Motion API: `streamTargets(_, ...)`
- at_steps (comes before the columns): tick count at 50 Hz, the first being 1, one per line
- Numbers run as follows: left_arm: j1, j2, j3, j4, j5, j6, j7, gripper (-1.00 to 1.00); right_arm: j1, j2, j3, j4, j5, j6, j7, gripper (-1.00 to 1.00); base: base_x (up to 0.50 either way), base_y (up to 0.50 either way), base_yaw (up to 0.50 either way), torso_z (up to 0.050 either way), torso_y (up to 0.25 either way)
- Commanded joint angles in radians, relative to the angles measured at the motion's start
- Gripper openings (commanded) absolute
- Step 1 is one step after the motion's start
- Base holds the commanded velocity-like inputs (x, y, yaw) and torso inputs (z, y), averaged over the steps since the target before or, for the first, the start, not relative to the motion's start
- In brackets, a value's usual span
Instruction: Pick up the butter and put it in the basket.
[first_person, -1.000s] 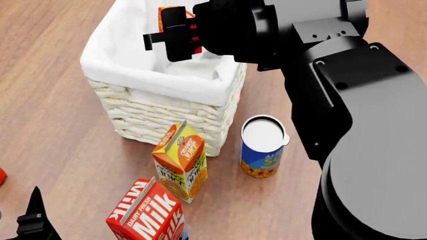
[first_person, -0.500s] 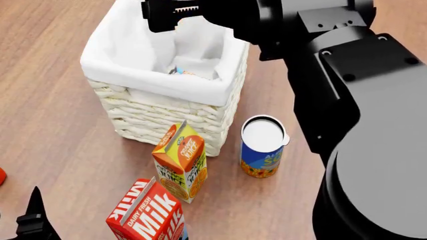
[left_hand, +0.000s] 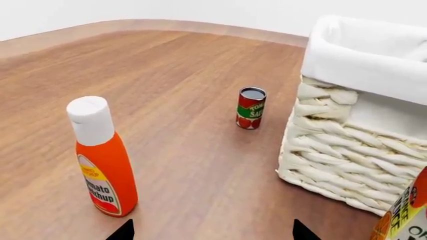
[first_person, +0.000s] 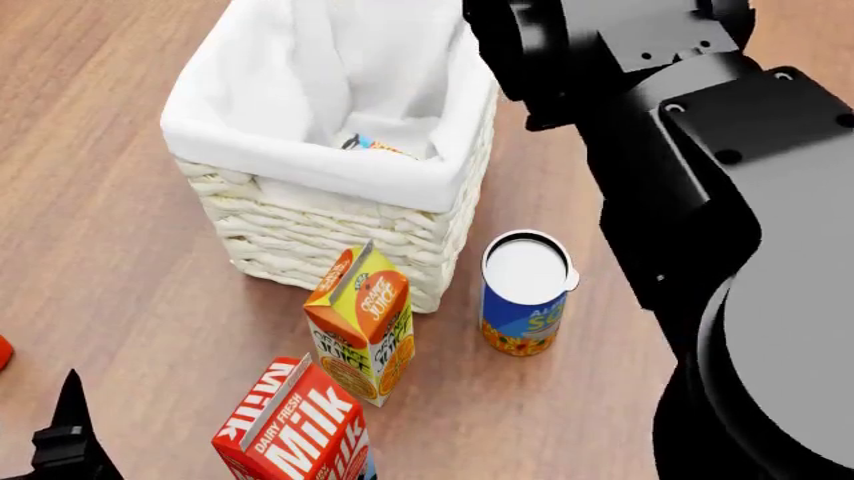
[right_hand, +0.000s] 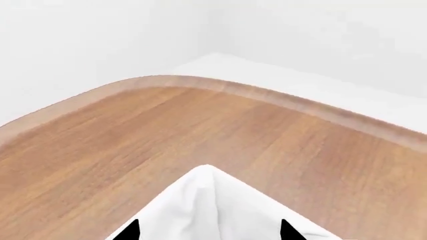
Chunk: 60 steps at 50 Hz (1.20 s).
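The white wicker basket (first_person: 334, 215) with its cloth liner stands at the middle of the head view. It also shows in the left wrist view (left_hand: 347, 155), and its liner corner shows in the right wrist view (right_hand: 207, 205). A small orange-edged piece of the butter (first_person: 378, 148) lies inside the basket, mostly hidden by the liner. My right gripper (right_hand: 208, 232) is open and empty above the basket's corner; in the head view only its arm shows. My left gripper (left_hand: 212, 232) is open and empty, low near the floor, one finger (first_person: 64, 435) showing at the head view's lower left.
An orange juice carton (first_person: 360, 325) and a red milk carton (first_person: 294, 430) stand in front of the basket. A white-topped can (first_person: 525, 295) stands beside it. A ketchup bottle (left_hand: 103, 160) and a tomato sauce can (left_hand: 251, 108) stand left of the basket.
The right gripper held the butter over the basket, then let it go. The butter now lies inside, and the gripper has drawn back out of the head view.
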Motion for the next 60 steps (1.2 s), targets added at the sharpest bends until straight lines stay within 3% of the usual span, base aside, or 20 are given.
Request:
streamTargets(1, 0.002, -0.006, 0.001, 0.010, -0.004, 0.006, 0.004, 1.00, -0.031, 0.155, -0.005, -0.315, -0.069, -0.153, 0.177, 1.00, 0.00, 0.00, 0.00, 0.000, 0.000)
streamTargets(6, 0.000, -0.006, -0.003, 0.006, -0.009, 0.014, 0.011, 1.00, -0.051, 0.286, 0.014, -0.549, -0.077, -0.213, 0.294, 1.00, 0.00, 0.00, 0.00, 0.000, 0.000)
streamTargets(22, 0.003, -0.014, -0.007, 0.015, -0.017, 0.038, 0.028, 1.00, -0.071, 0.565, 0.005, -1.015, -0.166, -0.297, 0.563, 1.00, 0.00, 0.00, 0.00, 0.000, 0.000)
streamTargets(41, 0.026, -0.025, -0.006, 0.040, -0.017, 0.071, 0.050, 1.00, -0.089, 0.786, -0.023, -1.373, -0.331, -0.351, 0.771, 1.00, 0.00, 0.00, 0.00, 0.000, 0.000)
streamTargets(45, 0.032, -0.028, -0.007, 0.045, -0.017, 0.077, 0.054, 1.00, -0.156, 0.860, 0.000, -1.456, -0.357, -0.468, 0.787, 1.00, 0.00, 0.00, 0.00, 0.000, 0.000)
streamTargets(60, 0.053, -0.046, -0.028, 0.066, -0.041, 0.102, 0.076, 1.00, -0.230, 1.005, -0.073, -1.706, -0.602, -0.441, 1.019, 1.00, 0.00, 0.00, 0.00, 0.000, 0.000)
